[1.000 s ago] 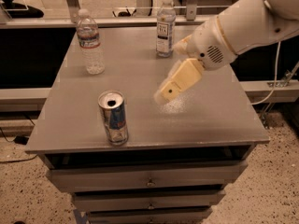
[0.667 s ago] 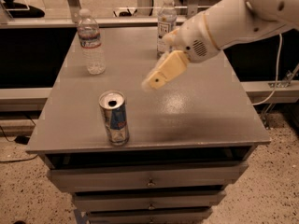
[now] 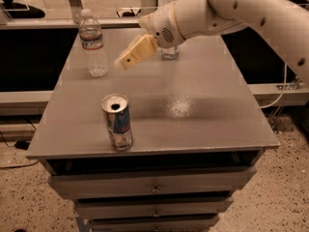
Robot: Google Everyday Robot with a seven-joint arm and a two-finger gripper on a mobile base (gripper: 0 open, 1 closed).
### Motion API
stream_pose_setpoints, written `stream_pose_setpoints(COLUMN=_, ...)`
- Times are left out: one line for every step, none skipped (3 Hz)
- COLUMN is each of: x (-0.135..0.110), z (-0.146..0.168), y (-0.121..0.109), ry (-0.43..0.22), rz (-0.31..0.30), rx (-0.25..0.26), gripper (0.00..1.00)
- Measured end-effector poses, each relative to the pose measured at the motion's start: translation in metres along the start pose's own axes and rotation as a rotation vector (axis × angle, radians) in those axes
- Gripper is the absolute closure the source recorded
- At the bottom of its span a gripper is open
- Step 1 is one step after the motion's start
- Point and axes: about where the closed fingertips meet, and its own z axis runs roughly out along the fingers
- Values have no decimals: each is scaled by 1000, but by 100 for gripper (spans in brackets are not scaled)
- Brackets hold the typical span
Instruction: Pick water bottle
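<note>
The water bottle (image 3: 93,44), clear ribbed plastic with a white cap and a narrow blue-and-red label band, stands upright at the back left of the grey table (image 3: 203,100). My gripper (image 3: 124,62), with cream-coloured fingers, hangs above the table just right of the bottle, a short gap away and not touching it. It holds nothing. The white arm reaches in from the upper right.
A blue-and-silver drink can (image 3: 117,121), open on top, stands near the table's front left edge. A second clear bottle (image 3: 170,51) stands at the back, mostly hidden behind my arm. Drawers sit below the tabletop.
My arm and gripper have swung left across the table, from its middle right to just beside the water bottle. The bottles and the can have not moved.
</note>
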Motion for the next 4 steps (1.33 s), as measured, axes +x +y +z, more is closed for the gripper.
stream_pose_setpoints(x=-12, z=38, y=-20, ry=-86, rz=11, rx=8, gripper=0)
stream_pose_setpoints(x=-20, z=71, y=-36, ry=-142, rz=37, rx=46, gripper=0)
stream_pose_setpoints(x=-26, z=101, y=-53, ry=-186, rz=57, rx=78, gripper=0)
stream_pose_setpoints(x=-28, z=124, y=-64, ry=-212, rz=80, rx=87, gripper=0)
